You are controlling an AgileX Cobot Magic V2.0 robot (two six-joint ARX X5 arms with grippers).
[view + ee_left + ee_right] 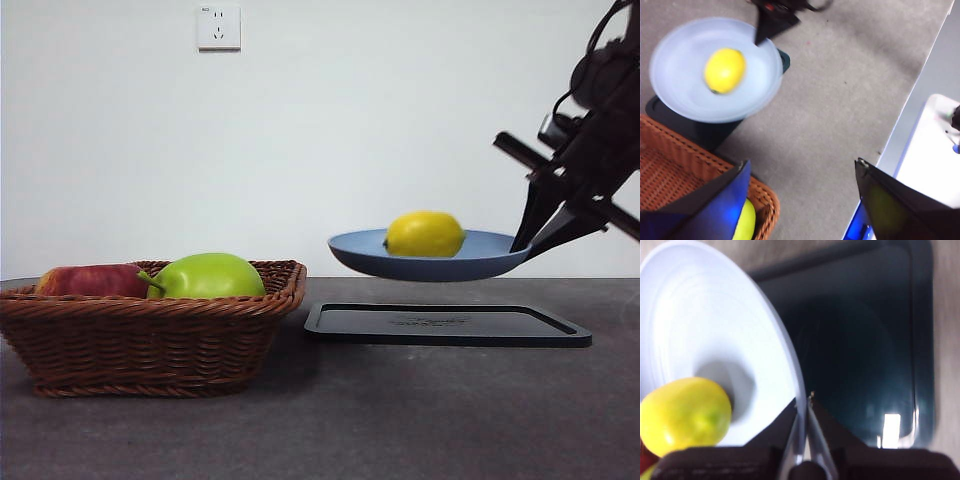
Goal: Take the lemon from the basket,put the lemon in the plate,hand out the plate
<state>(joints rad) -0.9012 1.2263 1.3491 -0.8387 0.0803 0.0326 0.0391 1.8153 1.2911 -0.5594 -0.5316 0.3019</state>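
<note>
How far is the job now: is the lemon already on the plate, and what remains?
Done: the lemon lies on the plate, outside the basket. In hand: the right gripper is clamped on the plate's rim and holds it in the air above the black tray. The left gripper is open and empty. Left: lowering the plate onto the tray and releasing it.

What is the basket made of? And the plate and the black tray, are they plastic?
The basket looks like brown woven wicker: you can see the strands and a braided rim. The plate is smooth, matte, light blue; probably plastic, though it might be ceramic. The tray is flat, black and slightly shiny in the right wrist view, most likely plastic, but I can't be sure.
</note>
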